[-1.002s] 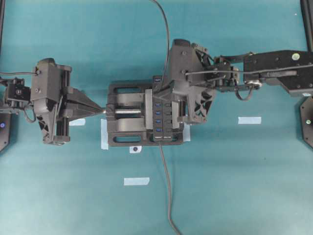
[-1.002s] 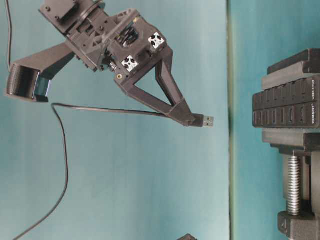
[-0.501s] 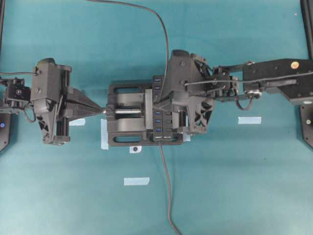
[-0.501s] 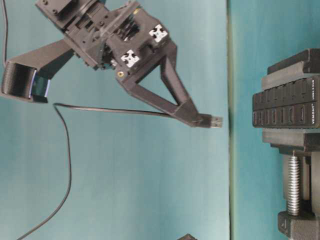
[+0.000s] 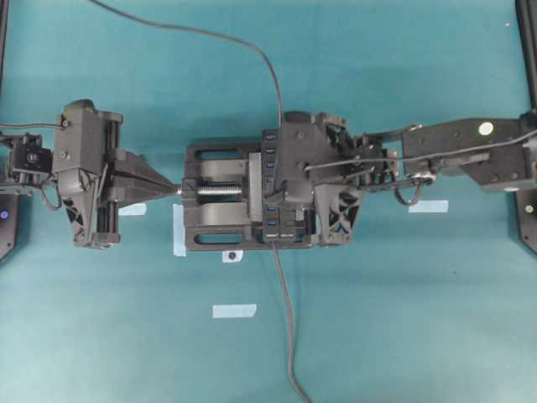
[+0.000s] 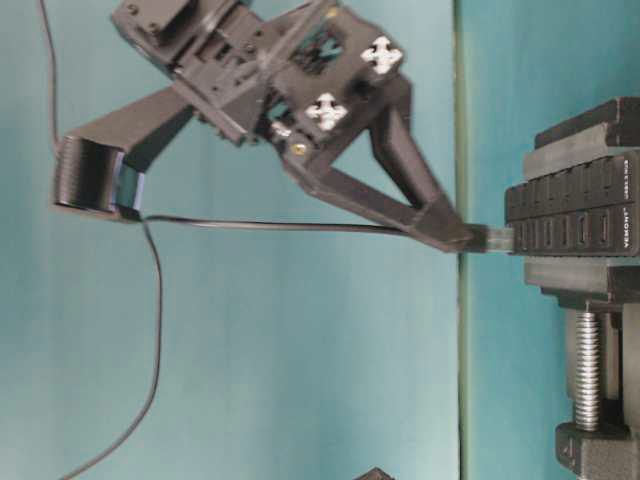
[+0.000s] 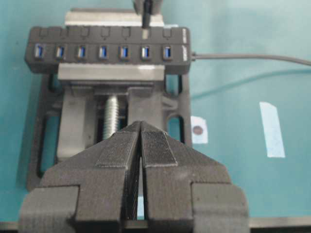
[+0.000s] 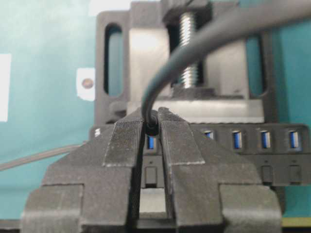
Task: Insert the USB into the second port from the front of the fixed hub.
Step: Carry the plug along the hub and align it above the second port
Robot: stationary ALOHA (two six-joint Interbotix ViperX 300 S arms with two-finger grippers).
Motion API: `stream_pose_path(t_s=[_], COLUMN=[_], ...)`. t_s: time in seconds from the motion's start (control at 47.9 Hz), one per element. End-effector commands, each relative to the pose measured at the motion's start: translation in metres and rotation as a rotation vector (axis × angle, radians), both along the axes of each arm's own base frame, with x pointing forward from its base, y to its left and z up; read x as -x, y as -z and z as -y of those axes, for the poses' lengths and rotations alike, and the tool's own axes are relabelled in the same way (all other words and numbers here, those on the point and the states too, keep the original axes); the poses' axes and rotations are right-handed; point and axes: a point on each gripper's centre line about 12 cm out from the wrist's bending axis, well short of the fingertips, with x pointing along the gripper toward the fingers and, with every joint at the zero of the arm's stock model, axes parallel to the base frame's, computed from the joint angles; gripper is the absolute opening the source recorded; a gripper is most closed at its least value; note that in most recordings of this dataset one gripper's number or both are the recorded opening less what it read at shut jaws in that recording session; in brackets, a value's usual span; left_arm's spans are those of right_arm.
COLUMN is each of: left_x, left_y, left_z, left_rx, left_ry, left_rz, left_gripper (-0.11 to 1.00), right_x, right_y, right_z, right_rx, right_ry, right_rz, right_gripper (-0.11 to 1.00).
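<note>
I count two black grippers of mine: my left gripper (image 5: 172, 190) and my right gripper (image 8: 151, 127). One long narrow black fixed hub (image 7: 107, 51) shows seven small blue ports. One wide black bench vise (image 5: 220, 206) carries one silver screw (image 5: 222, 191). Two thin dark cables: the USB cable (image 6: 290, 227) and the hub's own lead (image 5: 285, 319). On the teal table (image 5: 101, 336) I make out five pale tape strips.

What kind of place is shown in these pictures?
Probably a robotics lab test bench: a teal mat marked with tape strips, a bench vise clamping a USB hub, and two robot arms.
</note>
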Motion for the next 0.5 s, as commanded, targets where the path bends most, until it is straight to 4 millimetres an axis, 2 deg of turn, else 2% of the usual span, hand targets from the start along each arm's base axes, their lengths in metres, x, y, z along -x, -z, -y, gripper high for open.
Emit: stream_pose_path(t_s=[0.0, 0.48], left_x=[-0.004, -0.004], left_y=[-0.009, -0.009], left_z=[0.0, 0.0], left_rx=[-0.002, -0.002], left_ry=[0.002, 0.002], left_rz=[0.031, 0.031], left_gripper=[0.0, 0.0], right_x=[-0.003, -0.004], right_y=[-0.007, 0.006], right_z=[-0.002, -0.003], right_rx=[-0.008, -0.007], right_ry=[0.003, 0.0], right_rz=[0.026, -0.011], right_gripper=[0.04, 0.04])
